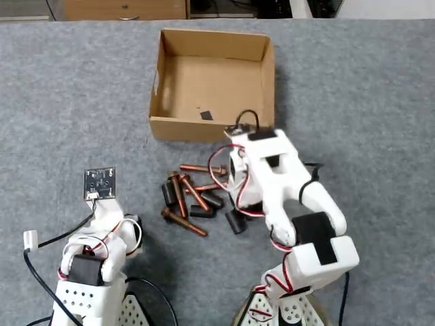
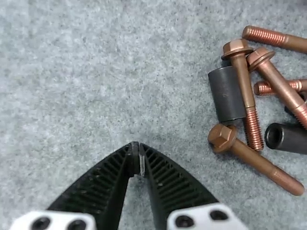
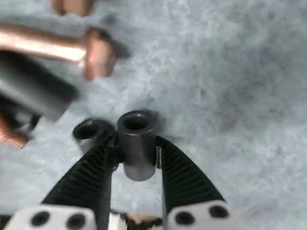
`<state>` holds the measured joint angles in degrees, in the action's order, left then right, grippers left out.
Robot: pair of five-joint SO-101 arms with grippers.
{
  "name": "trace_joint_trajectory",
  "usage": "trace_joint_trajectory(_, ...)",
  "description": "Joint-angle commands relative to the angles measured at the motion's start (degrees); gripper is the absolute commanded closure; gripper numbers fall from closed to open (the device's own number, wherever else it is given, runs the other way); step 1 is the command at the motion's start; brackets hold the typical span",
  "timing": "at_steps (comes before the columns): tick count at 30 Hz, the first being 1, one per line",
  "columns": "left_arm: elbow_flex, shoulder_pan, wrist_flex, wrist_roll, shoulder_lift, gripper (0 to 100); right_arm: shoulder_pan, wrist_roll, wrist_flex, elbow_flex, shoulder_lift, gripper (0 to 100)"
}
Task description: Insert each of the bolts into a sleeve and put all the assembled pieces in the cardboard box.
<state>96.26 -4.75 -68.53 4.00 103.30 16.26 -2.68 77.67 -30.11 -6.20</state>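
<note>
- Sleeve (image 3: pixel 137 139) sits clamped between the ribbed fingers of the right gripper (image 3: pixel 135 152). Its long axis runs roughly along them, open bore facing back at the wrist.
- Bolts (image 1: pixel 185 198) lie just beside that gripper, flat on the grey felt (image 1: pixel 353 102). The insertion, I'd judge, needs a shank lined up with that bore.
- Left gripper (image 2: pixel 135 160) is pressed together on nothing, with a bolt (image 2: pixel 254 155) off to one side of its tips, apart.
- Second sleeve (image 3: pixel 88 130) crowds one right finger, and the cardboard box (image 1: pixel 204 129) sits beyond the bolts.
</note>
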Motion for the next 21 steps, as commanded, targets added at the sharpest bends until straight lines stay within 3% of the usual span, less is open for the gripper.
trace_joint_trajectory(1,0.62,-0.62,-1.05,0.18,1.27,98,-1.01,-0.79,8.70,7.96,3.91,99.8)
trace_joint_trajectory(12,-10.99,2.20,-6.42,0.09,1.27,98,-12.70,-0.79,12.57,15.34,35.47,99.8)
trace_joint_trajectory(17,-18.29,3.08,-1.14,-7.03,1.10,98,-16.66,-0.79,13.10,14.99,47.69,99.8)
trace_joint_trajectory(21,-19.96,2.90,3.60,-8.70,-0.75,98,-21.67,-0.79,12.75,13.14,55.52,99.8)
